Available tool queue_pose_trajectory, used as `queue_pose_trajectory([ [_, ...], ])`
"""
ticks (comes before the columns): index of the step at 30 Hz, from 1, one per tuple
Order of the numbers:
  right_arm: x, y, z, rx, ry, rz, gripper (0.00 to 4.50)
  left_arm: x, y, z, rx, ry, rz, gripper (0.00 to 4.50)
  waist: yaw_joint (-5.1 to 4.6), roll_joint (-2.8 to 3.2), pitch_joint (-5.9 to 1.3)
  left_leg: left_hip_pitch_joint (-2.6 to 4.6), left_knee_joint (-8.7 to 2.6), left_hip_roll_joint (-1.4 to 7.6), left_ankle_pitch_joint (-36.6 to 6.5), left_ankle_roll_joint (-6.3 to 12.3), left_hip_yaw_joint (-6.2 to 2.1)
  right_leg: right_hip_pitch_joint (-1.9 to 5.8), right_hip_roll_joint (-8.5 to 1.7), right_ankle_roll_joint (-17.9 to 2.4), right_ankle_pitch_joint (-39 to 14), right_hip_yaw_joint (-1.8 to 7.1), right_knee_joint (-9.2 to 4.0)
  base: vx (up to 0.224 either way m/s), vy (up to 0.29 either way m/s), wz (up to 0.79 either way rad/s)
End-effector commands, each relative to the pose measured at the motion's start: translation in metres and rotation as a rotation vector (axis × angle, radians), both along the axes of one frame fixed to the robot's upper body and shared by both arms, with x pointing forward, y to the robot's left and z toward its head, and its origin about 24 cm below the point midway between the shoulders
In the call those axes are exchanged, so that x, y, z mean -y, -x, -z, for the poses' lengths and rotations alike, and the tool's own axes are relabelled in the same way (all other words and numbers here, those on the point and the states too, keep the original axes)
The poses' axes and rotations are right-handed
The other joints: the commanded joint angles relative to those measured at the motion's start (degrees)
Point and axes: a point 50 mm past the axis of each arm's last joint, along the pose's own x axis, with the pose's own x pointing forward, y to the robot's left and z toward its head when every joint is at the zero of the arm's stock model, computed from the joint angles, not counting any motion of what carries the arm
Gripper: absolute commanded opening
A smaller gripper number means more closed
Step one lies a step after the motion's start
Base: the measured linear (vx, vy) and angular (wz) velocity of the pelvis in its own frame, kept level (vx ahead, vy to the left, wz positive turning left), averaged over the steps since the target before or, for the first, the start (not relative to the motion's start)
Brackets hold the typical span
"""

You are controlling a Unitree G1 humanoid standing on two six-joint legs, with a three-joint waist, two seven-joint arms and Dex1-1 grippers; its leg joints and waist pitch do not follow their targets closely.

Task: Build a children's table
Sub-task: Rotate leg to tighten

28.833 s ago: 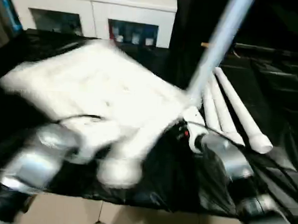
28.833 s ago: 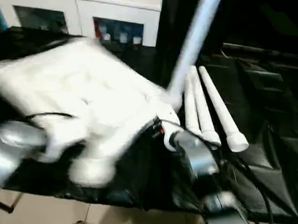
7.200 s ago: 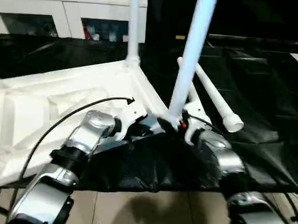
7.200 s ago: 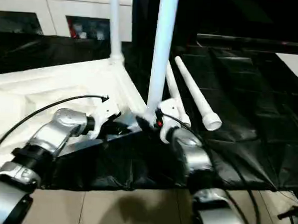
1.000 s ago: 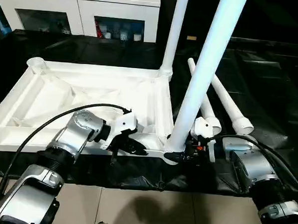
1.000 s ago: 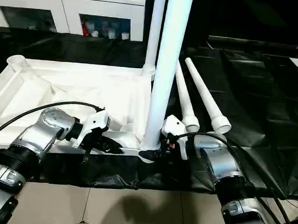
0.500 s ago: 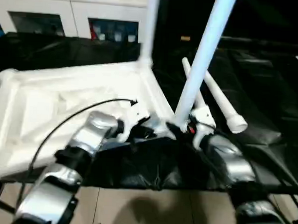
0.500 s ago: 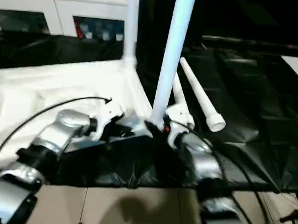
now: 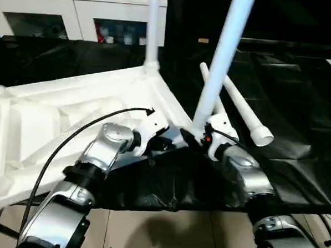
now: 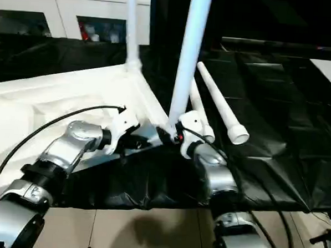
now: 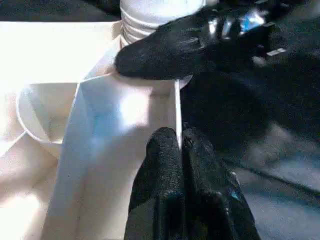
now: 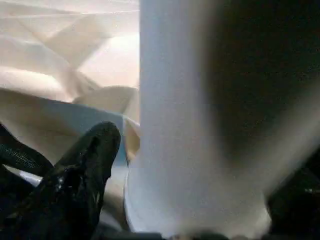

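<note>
Tabletop (image 9: 71, 113) lies upside-down, near-left. L gripper (image 11: 181, 145) pinched shut on its near rim. R gripper (image 10: 173, 136) at base of upright leg (image 9: 222, 55); can't tell if gripping. Plastic prob light, stiff, slick—hold legs low.

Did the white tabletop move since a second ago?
Yes. The tabletop has turned: its far edge ran level with the cabinet and now slants.
</note>
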Motion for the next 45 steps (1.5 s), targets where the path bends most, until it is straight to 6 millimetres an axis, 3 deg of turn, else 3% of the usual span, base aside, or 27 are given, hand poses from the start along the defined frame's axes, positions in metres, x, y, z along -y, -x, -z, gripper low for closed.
queue_pose_trajectory([
  [1, -0.021, 0.007, -0.002, 0.011, 0.008, -0.152, 3.83, 0.020, 0.007, -0.007, 0.015, 0.050, 0.124, 0.00, 0.18, 0.09, -3.80, -0.18, -3.00, 1.61, -4.85, 5.66, -0.19, 3.45, -5.00, -14.08, 2.11, 3.61, -3.68, 0.000, 0.000, 0.00],
  [9, 0.016, 0.024, -0.007, -0.013, 0.137, -0.472, 3.83, -0.003, 0.014, -0.009, -0.013, 0.019, 0.270, 0.00, 0.69, -0.15, -3.53, -0.11, -3.03, 1.66, -7.06, 5.58, -0.10, 3.44, -4.79, -12.97, -3.11, 3.53, -4.21, 0.000, 0.000, 0.00],
  [10, 0.020, 0.027, -0.009, -0.028, 0.145, -0.515, 3.58, -0.007, 0.015, -0.009, -0.018, 0.008, 0.286, 0.00, 0.91, -0.18, -3.55, -0.14, -2.97, 1.76, -6.68, 5.80, -0.06, 3.42, -4.71, -12.79, -2.69, 3.53, -4.09, 0.000, 0.000, 0.00],
  [12, 0.022, 0.029, -0.011, -0.046, 0.150, -0.562, 3.51, -0.010, 0.016, -0.009, -0.026, -0.004, 0.308, 0.00, 1.29, 0.16, -3.63, -0.03, -2.92, 1.83, -6.37, 5.84, -0.06, 3.22, -4.81, -13.14, -1.89, 3.52, -3.92, 0.000, 0.000, 0.00],
  [17, 0.024, 0.036, -0.013, -0.109, 0.165, -0.697, 3.11, -0.014, 0.020, -0.011, -0.050, -0.018, 0.370, 0.00, 1.72, 0.07, -3.68, -0.10, -2.91, 1.93, -6.33, 5.90, -0.09, 3.26, -4.81, -13.71, -1.24, 3.40, -3.86, 0.000, 0.000, 0.00],
  [18, 0.025, 0.037, -0.013, -0.116, 0.170, -0.714, 2.98, -0.015, 0.020, -0.011, -0.052, -0.020, 0.379, 0.00, 1.82, 0.29, -3.72, -0.08, -2.92, 1.97, -6.41, 5.73, -0.16, 3.26, -4.88, -13.77, -1.33, 3.37, -3.78, 0.000, 0.000, 0.00],
  [23, 0.024, 0.039, -0.012, -0.133, 0.165, -0.734, 2.77, -0.015, 0.021, -0.011, -0.055, -0.020, 0.390, 0.00, 1.86, 0.01, -3.74, -0.07, -2.94, 1.85, -6.35, 5.11, -0.16, 3.30, -4.84, -13.54, -2.00, 3.36, -3.85, 0.000, 0.000, 0.00],
  [24, 0.022, 0.043, -0.009, -0.173, 0.109, -0.739, 2.77, -0.014, 0.021, -0.012, -0.062, 0.003, 0.381, 0.00, 1.80, -0.27, -3.76, -0.11, -2.92, 1.82, -6.22, 5.17, -0.12, 3.35, -4.80, -13.44, -1.89, 3.37, -3.84, 0.000, 0.000, 0.00],
  [28, 0.018, 0.047, -0.004, -0.204, 0.020, -0.688, 2.74, -0.009, 0.018, -0.013, -0.061, 0.035, 0.345, 0.00, 2.17, -0.18, -3.81, -0.06, -2.87, 1.94, -5.46, 5.57, -0.13, 3.23, -4.88, -13.39, -0.98, 3.37, -3.68, 0.000, 0.000, 0.00],
  [30, 0.011, 0.044, 0.003, -0.167, -0.011, -0.549, 2.73, 0.001, 0.014, -0.011, -0.033, 0.037, 0.280, 0.00, 2.27, -0.14, -3.59, 0.01, -2.97, 1.93, -6.47, 5.01, -0.09, 2.98, -4.95, -12.97, -3.22, 3.38, -4.06, 0.000, 0.000, 0.00],
  [34, 0.001, 0.031, 0.012, -0.107, -0.016, -0.291, 2.72, 0.019, 0.008, -0.009, -0.010, 0.050, 0.176, 0.00, 1.67, -0.41, -3.28, 0.22, -3.49, 1.74, -9.82, 1.55, -0.38, 2.92, -5.26, -10.60, -12.96, 3.36, -5.00, 0.000, 0.000, 0.00],
  [36, -0.002, 0.028, 0.015, -0.104, -0.017, -0.236, 2.72, 0.024, 0.007, -0.008, -0.002, 0.055, 0.152, 0.00, 1.14, -0.32, -3.08, 0.14, -3.55, 1.66, -10.92, 1.25, -0.43, 2.79, -5.27, -9.85, -15.61, 3.39, -5.39, 0.000, 0.000, 0.00],
  [38, -0.018, 0.022, 0.017, -0.110, -0.051, -0.112, 2.72, 0.037, 0.005, -0.006, 0.022, 0.056, 0.093, 0.00, 0.91, 0.29, -3.27, 0.17, -3.51, 1.64, -10.42, 1.50, -0.51, 2.77, -5.17, -9.67, -14.36, 3.50, -5.36, 0.000, 0.000, 0.00],
  [45, -0.056, 0.010, 0.005, -0.054, -0.112, 0.023, 2.72, 0.053, 0.006, -0.005, 0.019, 0.099, 0.045, 0.00, 0.35, 0.26, -3.44, -0.10, -3.56, 1.46, -8.75, 1.36, -0.53, 2.93, -5.04, -10.29, -10.75, 3.49, -4.96, 0.000, 0.000, 0.00],
])
